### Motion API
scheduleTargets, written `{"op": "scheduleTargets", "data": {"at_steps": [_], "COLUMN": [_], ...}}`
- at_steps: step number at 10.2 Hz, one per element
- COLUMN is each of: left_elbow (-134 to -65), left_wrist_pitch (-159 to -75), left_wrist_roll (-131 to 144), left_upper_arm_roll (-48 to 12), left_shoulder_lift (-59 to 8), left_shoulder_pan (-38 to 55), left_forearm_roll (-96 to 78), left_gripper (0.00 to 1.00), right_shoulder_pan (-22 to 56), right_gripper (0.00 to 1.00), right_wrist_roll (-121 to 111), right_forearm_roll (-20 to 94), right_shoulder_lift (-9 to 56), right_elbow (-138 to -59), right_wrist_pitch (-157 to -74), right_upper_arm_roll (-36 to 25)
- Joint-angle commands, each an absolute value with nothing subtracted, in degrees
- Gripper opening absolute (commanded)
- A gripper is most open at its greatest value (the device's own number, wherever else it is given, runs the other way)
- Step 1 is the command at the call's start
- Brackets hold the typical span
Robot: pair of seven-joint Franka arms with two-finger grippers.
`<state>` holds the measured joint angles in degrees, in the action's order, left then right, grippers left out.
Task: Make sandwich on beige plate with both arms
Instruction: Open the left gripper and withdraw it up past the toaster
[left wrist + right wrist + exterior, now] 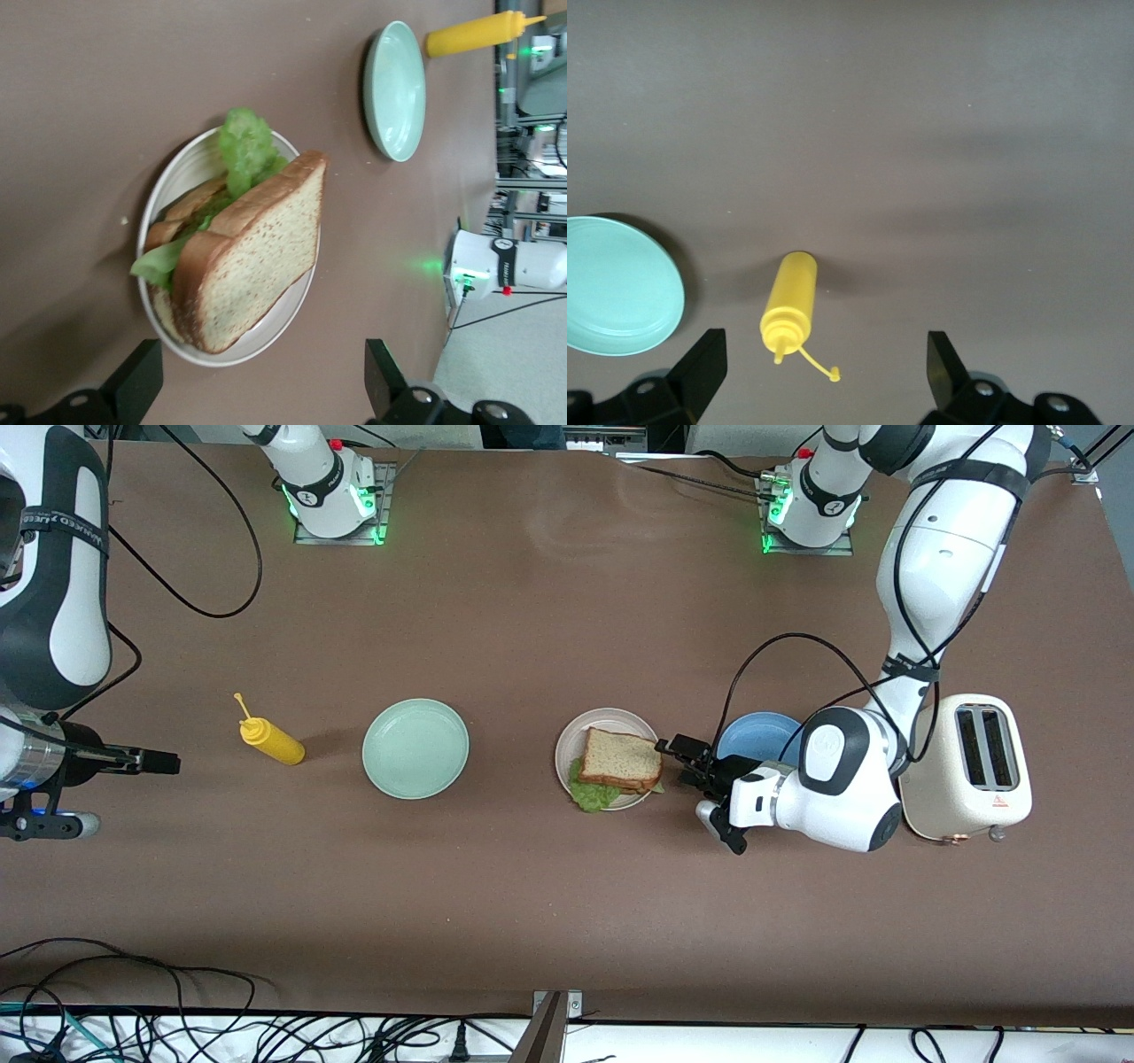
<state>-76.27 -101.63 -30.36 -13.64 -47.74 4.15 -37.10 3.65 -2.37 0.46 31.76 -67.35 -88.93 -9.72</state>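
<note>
Resting mid-frame on beige plate (567,737): sandwich (622,760), top slice tilted, slip-prone. Left end effector (680,759) beside, agape; right end effector (161,762), frame-left, agape, waiting.

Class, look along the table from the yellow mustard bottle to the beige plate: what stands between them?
The mint-green plate sits between the mustard bottle and the beige plate; the front view shows it.

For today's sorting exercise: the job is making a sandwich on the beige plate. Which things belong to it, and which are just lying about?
Belongs:
sandwich
beige plate
left gripper, open beside the plate
right gripper, waiting open

Lying about:
mint-green plate
blue plate
yellow squeeze bottle
toaster
</note>
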Motion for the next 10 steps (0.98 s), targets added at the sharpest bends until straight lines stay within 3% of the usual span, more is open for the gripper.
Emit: {"op": "scheduleTargets", "data": {"at_steps": [1, 7, 10], "left_elbow": [-78.05, -79.1, -80.77], "left_wrist_pitch": [-99.76, -89.84, -85.88], "left_wrist_roll": [-19.56, 0.16, -0.61], "left_upper_arm_roll": [-13.89, -14.24, -13.89], "left_shoulder_lift": [-41.07, -26.04, -18.39], "left_shoulder_pan": [4.57, 4.66, 1.42], "left_forearm_roll": [-28.43, -1.11, 2.02], "left_gripper": [1.0, 1.0, 1.0], "right_shoulder_pan": [2.28, 2.37, 2.29], "right_gripper": [1.0, 1.0, 1.0], "right_wrist_roll": [-2.64, -2.46, -3.07], "right_forearm_roll": [-0.44, -0.35, -0.44], "right_shoulder_lift": [31.38, 31.2, 30.24], "right_elbow": [-67.32, -66.98, -67.06], "right_wrist_pitch": [-88.68, -89.21, -88.16], "right_upper_arm_roll": [-8.97, -9.05, -9.31]}}
